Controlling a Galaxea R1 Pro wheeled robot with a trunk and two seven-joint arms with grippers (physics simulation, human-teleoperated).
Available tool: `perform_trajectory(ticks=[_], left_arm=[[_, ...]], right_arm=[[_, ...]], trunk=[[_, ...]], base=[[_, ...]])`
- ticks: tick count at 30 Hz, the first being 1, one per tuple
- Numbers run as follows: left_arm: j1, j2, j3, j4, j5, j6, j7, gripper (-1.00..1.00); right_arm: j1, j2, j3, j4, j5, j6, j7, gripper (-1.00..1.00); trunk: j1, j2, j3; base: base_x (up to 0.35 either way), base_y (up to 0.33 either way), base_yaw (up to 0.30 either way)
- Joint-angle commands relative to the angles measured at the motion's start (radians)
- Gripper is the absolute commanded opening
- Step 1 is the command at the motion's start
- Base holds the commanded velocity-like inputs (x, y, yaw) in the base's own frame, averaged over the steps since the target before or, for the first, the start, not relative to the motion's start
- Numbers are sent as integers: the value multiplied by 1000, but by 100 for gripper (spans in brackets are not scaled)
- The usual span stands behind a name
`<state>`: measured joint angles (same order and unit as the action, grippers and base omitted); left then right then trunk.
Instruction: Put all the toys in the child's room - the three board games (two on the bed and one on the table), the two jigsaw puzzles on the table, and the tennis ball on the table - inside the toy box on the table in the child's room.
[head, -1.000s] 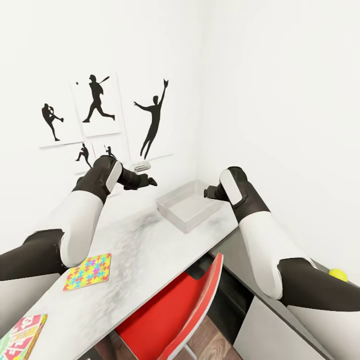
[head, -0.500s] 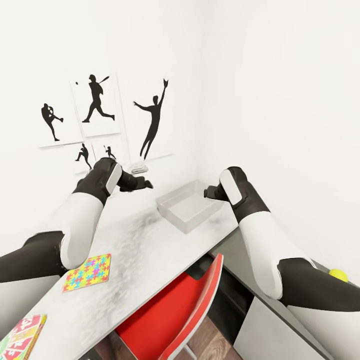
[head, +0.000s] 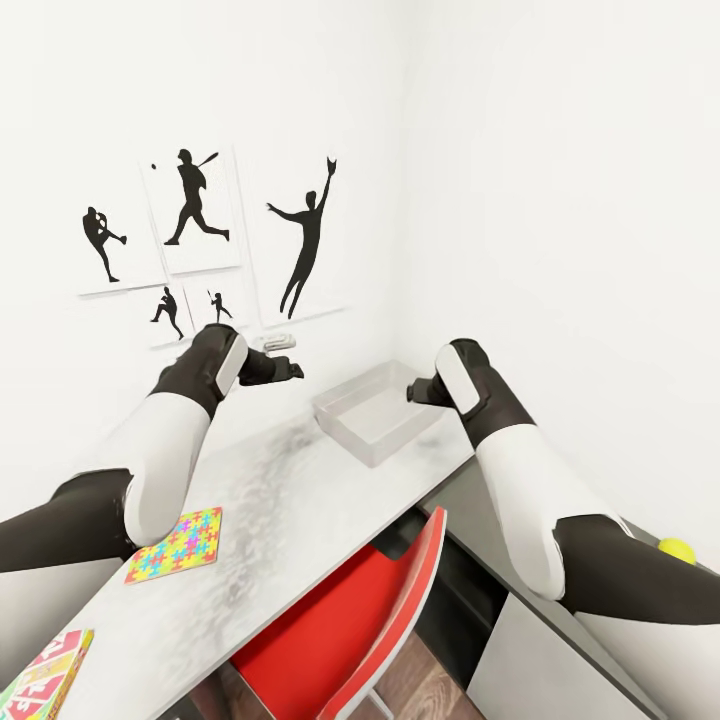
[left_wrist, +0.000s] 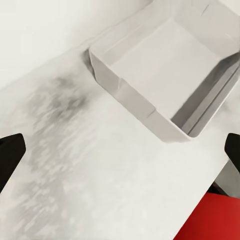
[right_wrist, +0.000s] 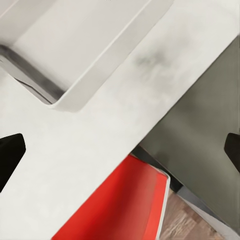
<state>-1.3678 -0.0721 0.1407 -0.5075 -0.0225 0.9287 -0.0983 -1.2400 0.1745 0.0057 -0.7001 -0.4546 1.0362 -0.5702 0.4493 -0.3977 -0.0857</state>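
While hovering above the table (head: 300, 500) with nothing held, go for the nearest toy first: the puzzle (head: 177, 543), flat on the top at lower left of the head view, well apart from the box (head: 352, 436) at centre. Left gripper (left_wrist: 120, 152): fingers spread wide, empty, aimed at bare tabletop just beside the box. Right gripper (right_wrist: 122, 150): likewise spread and empty, over the table edge above the red chair (head: 340, 620). Swing the left arm toward the puzzle and come down at one edge; expect no grip from straight above on so thin a square. Slide it partly past the table edge if need be, then pinch across its thickness. Carry level, lower inside the rim, release low. Leave the game (head: 45, 685), at the bottom left corner, for after. Reserve the right arm for the ball (head: 676, 549), at lower right beyond the right forearm; close gently there, as likely to roll.
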Motion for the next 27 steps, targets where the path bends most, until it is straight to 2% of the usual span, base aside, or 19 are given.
perform_trajectory(ticks=[1, 9, 14, 17, 20, 27], left_arm=[[-1, -1, 7, 0, -3, 3, -3, 100], [1, -2, 7, 10, -3, -34, -3, 100], [4, -7, 8, 72, -6, -89, -3, 100], [4, -11, 8, 107, -6, -134, 0, 100], [5, -14, 8, 125, -5, -152, 11, 100], [20, -46, 8, 140, -5, -174, 43, 100]], right_arm=[[-1, 0, 4, 1, -9, 2, -9, 100], [0, 0, 58, 6, -7, -27, -8, 100], [0, 0, 91, 7, -8, -60, -7, 100], [1, 0, 98, 7, -9, -70, -5, 100], [1, 0, 101, 7, -10, -81, -3, 100], [2, 0, 103, 7, -10, -90, 1, 100]], trunk=[[1, -2, -2], [1, -2, -2], [1, -2, -2], [1, -2, -2], [1, -2, -2], [1, -2, -2]], base=[[0, 0, 0], [0, 0, 0], [0, 0, 0], [0, 0, 0], [0, 0, 0], [0, 0, 0]])
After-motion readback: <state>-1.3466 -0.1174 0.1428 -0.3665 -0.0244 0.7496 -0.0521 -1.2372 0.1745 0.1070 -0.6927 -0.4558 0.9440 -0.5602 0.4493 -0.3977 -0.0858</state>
